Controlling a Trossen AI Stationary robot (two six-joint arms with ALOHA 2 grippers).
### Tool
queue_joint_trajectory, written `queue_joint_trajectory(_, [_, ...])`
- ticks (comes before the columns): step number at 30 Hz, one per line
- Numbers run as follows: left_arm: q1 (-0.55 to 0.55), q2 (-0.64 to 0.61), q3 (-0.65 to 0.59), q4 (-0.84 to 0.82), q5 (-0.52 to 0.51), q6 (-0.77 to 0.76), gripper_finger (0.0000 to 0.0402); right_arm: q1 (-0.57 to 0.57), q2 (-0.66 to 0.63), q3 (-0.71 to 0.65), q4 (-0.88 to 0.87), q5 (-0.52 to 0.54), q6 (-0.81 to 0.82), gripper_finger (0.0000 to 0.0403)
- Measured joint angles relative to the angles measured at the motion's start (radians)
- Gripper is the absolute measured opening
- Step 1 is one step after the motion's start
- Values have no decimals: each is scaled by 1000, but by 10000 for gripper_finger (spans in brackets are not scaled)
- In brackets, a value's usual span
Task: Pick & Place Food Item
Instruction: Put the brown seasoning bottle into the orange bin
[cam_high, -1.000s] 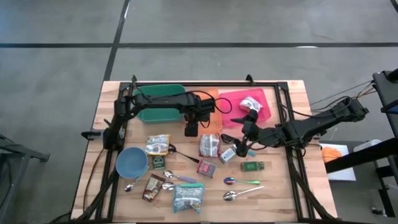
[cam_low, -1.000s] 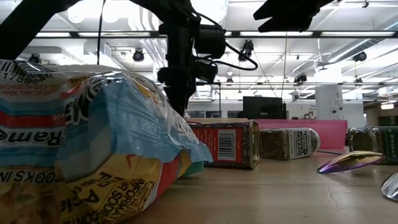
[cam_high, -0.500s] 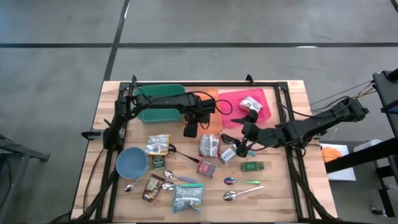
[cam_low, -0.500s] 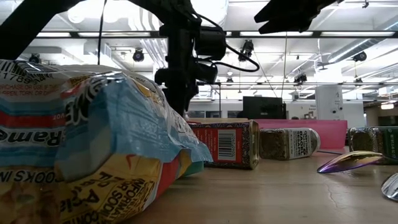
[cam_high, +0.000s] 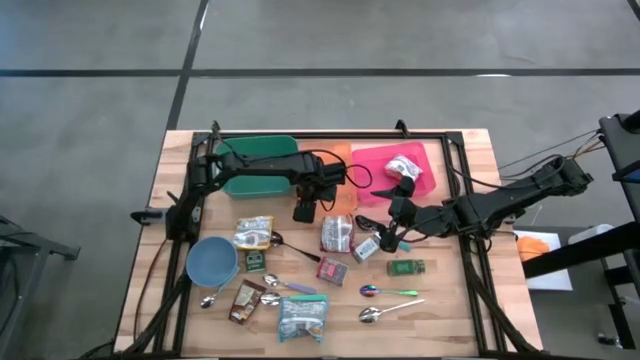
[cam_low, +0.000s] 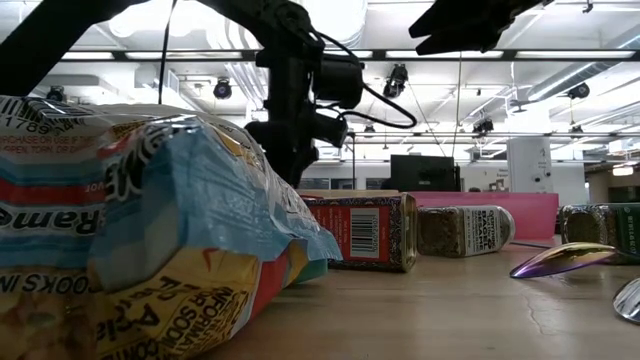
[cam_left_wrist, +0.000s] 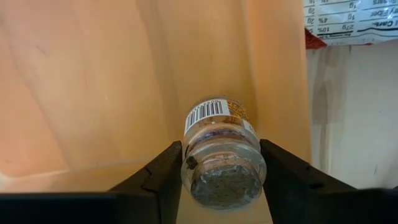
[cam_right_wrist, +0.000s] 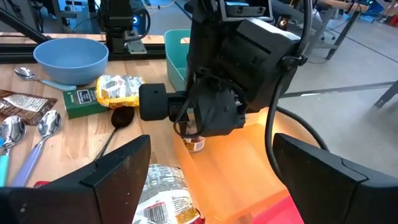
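While you watch the orange rectangular tray (cam_high: 338, 170):
Left gripper (cam_left_wrist: 221, 163): pinches the small barcode-labelled glass spice jar (cam_left_wrist: 221, 155) above that tray.
Jar: held clear of the tray floor.
Right gripper (cam_right_wrist: 208, 163): spread wide, empty, beside the tray, facing it.

From above, my left gripper (cam_high: 304, 211) covers the spice jar (cam_left_wrist: 222, 151) it grips, so the jar does not show there. In my left wrist view the jar's label is too blurred to read beyond a barcode, and a printed packet (cam_left_wrist: 350, 22) is cut off by the frame's edge. At surface level the ramen packet (cam_low: 130, 230) fills the near side, running off the frame and hiding the surface behind it. My right gripper (cam_high: 392, 236) is too small from above to judge its jaws.
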Motion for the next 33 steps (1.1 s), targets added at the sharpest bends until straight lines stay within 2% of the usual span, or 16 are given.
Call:
queue_joint_trajectory(27, [-9, 0, 0, 36, 3, -4, 196, 1, 0, -3, -23, 0, 4, 333])
queue_joint_trajectory(33, [-9, 0, 0, 36, 3, -4, 238, 1, 0, -3, -23, 0, 4, 333])
